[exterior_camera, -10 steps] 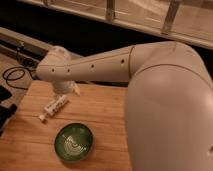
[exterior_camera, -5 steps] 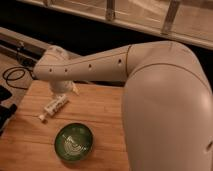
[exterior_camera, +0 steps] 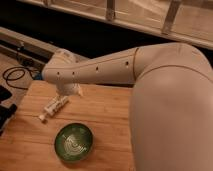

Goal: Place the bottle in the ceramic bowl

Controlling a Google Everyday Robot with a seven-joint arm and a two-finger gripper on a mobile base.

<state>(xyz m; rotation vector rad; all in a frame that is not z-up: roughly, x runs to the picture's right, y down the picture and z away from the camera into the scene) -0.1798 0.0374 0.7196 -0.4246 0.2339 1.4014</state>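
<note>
Across the right half of the view, the robot's white arm (exterior_camera: 150, 70) bulks large and reaches toward nine o'clock over the wooden worktop (exterior_camera: 107, 117). On the worktop's near part, at six o'clock from the arm's wrist, sits the ceramic bowl (exterior_camera: 74, 142), upright, dark green with pale rings inside. The gripper (exterior_camera: 69, 92) hangs under the wrist, mostly hidden by it, high above the far end of the bottle (exterior_camera: 54, 106); its jaws stand released, grasping nothing. The bottle lies on its side on the worktop at eleven o'clock from the bowl, near it but apart, cap pointing toward seven o'clock. A black cable (exterior_camera: 12, 76) coils beyond the worktop's edge at ten o'clock.
</note>
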